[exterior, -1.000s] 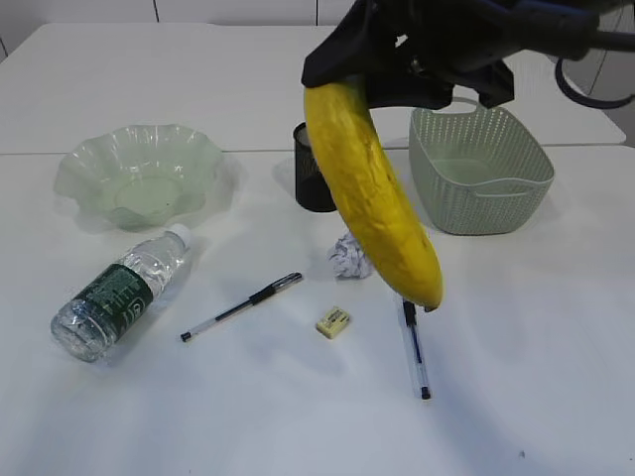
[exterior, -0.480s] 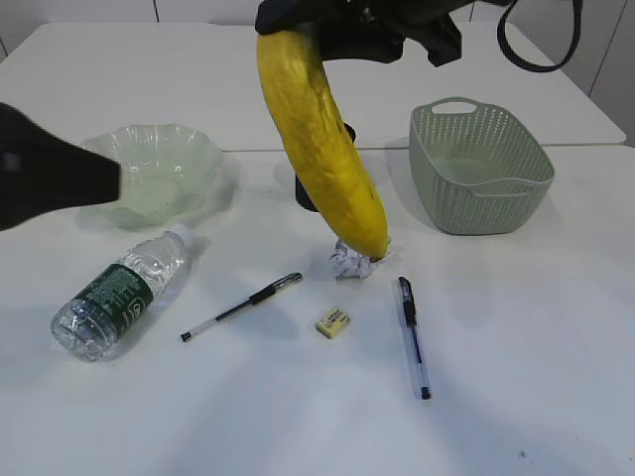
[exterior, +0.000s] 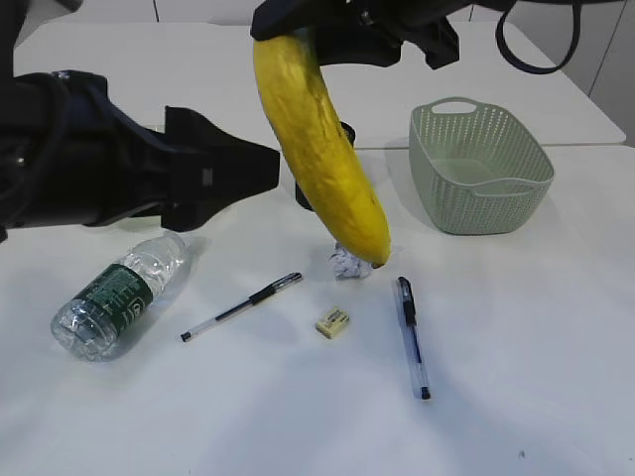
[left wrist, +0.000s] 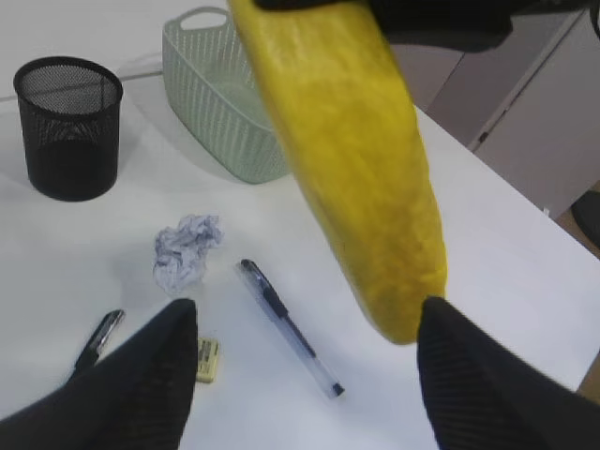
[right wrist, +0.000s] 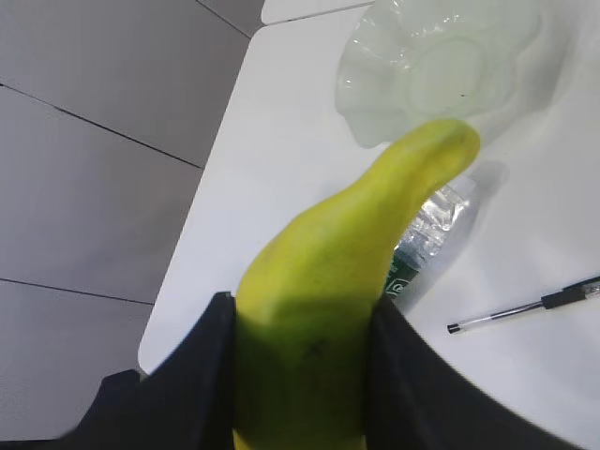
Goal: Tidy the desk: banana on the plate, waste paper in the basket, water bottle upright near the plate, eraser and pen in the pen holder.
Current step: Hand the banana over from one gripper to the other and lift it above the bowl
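Left gripper advanced over plate, jaws parted; banana clamped by right gripper, apparently above paper.

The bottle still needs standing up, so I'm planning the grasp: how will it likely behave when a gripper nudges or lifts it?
The water bottle lies on its side and is round, so a nudge would probably roll it. Its clear plastic looks thin and smooth, so it may flex or slip when squeezed. How full it is can't be judged, so neither can its weight.
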